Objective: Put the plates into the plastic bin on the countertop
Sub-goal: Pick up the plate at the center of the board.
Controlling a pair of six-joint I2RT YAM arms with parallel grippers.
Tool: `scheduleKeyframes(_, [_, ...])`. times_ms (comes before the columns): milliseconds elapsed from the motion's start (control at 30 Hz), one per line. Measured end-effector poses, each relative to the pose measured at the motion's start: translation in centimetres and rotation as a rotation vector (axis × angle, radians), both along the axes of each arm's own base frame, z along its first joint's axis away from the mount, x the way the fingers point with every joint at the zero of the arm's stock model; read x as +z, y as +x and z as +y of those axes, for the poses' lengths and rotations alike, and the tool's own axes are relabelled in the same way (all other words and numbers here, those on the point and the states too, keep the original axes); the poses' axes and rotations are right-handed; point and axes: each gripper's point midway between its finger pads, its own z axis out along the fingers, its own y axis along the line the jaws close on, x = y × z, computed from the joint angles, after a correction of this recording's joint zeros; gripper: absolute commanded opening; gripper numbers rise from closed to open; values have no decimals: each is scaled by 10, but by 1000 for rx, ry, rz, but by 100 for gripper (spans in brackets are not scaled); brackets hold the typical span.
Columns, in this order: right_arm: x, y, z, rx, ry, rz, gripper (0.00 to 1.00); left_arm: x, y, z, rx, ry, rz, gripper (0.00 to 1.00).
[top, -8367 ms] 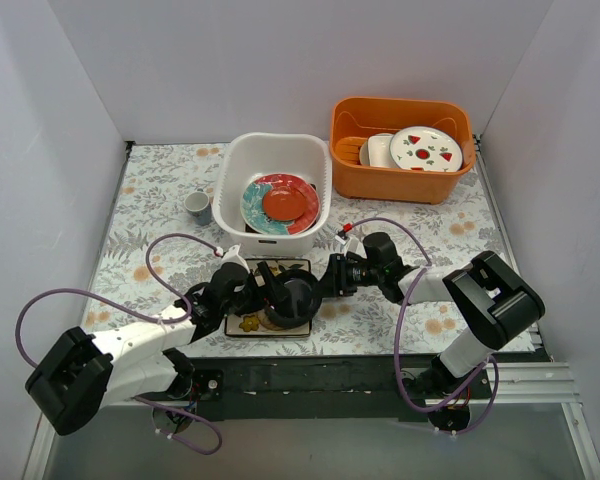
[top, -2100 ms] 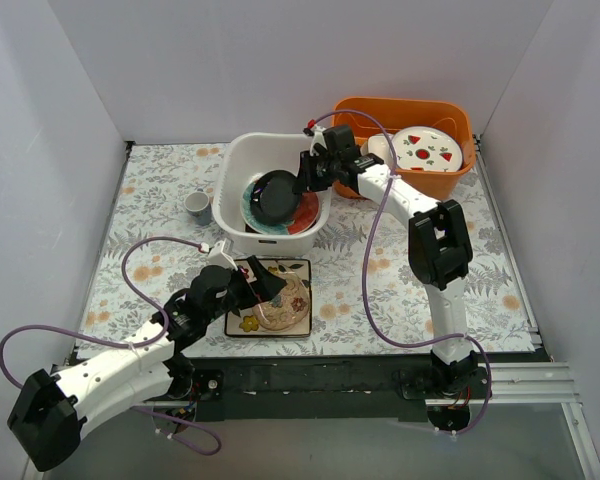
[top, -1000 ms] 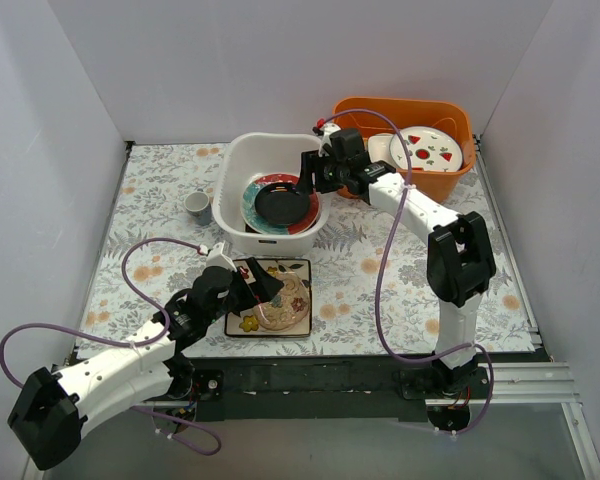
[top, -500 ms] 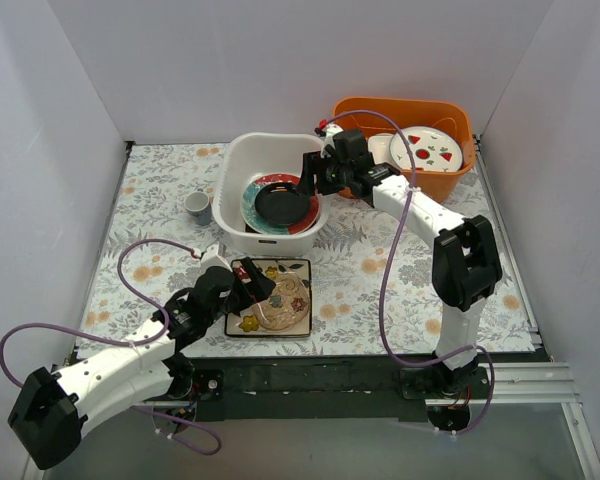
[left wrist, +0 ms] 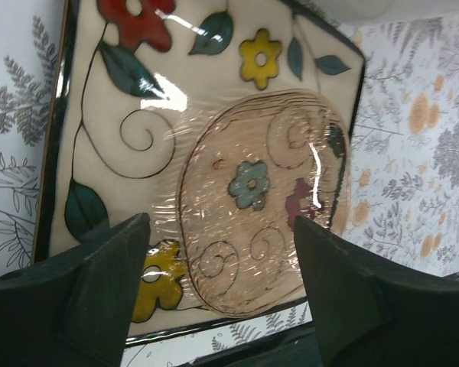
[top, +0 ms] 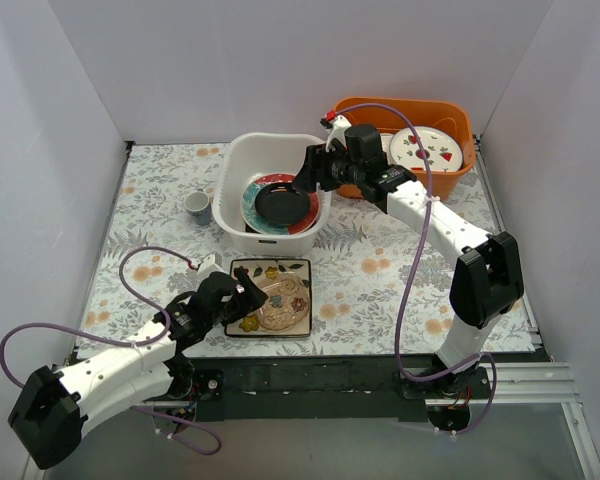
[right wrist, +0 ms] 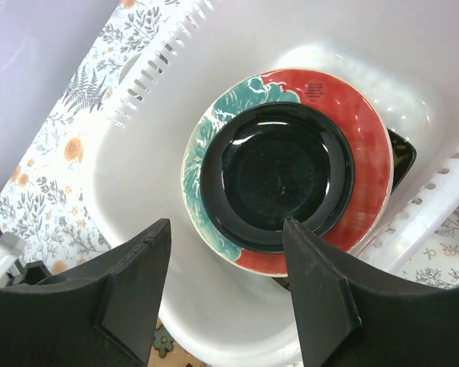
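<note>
1. Robot test cell dressed as a kitchen: plain white walls (top: 230,70) box the floral-print bench (top: 160,190) on three sides.
2. Arm bases (top: 448,380) bolted at bottom edge; purple cables (top: 50,326) loose.
3. Plates (top: 280,203) in white bin (top: 276,140), orange tub (top: 400,185), upper centre.

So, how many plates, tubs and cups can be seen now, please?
Plates: 6 (dark round, teal-and-red, black square with only a corner showing, white square flowered, clear pinkish, white fruit-marked)
Tubs: 2 (white bin, orange tub)
Cups: 1
Total: 9. Other white ware in the orange tub is unclear.
</note>
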Motion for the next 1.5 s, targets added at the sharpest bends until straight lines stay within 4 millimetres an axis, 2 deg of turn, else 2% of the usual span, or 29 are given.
scheduleKeyframes(100, [1,-4,0,11,7,-2,67,-17,-5,1,-5,31,58,60])
scheduleKeyframes(133, [0,-4,0,12,7,-1,67,-19,-5,0,-5,33,69,48])
scheduleKeyframes(200, [-4,-6,0,16,4,7,68,-21,-4,-2,-3,29,73,34])
scheduleKeyframes(233, [-7,-7,0,17,2,12,68,-24,-4,-3,-9,34,81,24])
scheduleKeyframes(267, [-9,-7,-1,18,0,17,67,-26,-5,-3,-11,37,88,8])
scheduleKeyframes(300, [-10,-8,-1,18,-2,19,68,-28,-5,-3,-13,42,96,1])
scheduleKeyframes(600, [-10,-10,1,23,9,27,68,-29,-7,-5,-29,41,100,0])
scheduleKeyframes(933, [-13,-16,-3,24,10,42,69,-9,-3,-8,-50,7,22,0])
scheduleKeyframes(1200, [-5,-25,-7,26,24,27,69,1,-1,-8,-70,1,-22,0])
scheduleKeyframes(1500, [-18,-31,-9,29,22,56,70,15,2,-9,-77,-17,-68,0])
